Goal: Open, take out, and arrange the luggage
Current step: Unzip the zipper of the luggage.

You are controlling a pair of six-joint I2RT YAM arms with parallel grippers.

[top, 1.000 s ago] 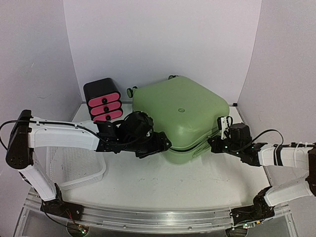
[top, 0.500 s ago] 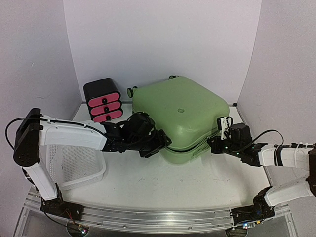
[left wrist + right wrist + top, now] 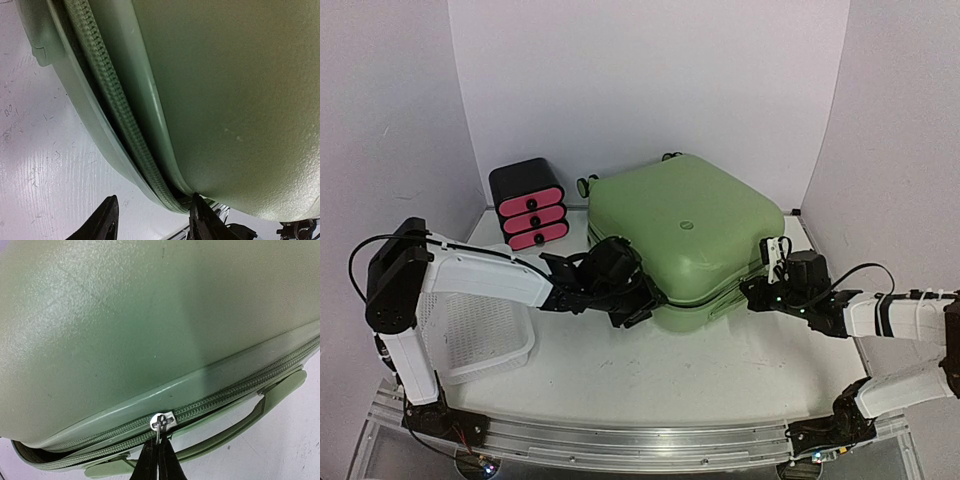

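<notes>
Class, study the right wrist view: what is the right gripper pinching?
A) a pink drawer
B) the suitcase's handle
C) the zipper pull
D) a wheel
C: the right gripper is shut on the metal zipper pull of the light-green suitcase; the handle lies free beside it.

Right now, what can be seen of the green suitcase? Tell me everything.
The light-green hard-shell suitcase lies flat on the white table, corners rounded, shell textured, a round emblem at the lid's centre. Its far edge shows wheels, its near-right side a green handle. The zipper seam gapes partly, dark inside. The right gripper is shut on the zipper pull; the left gripper, open, straddles the near-left rim.
</notes>
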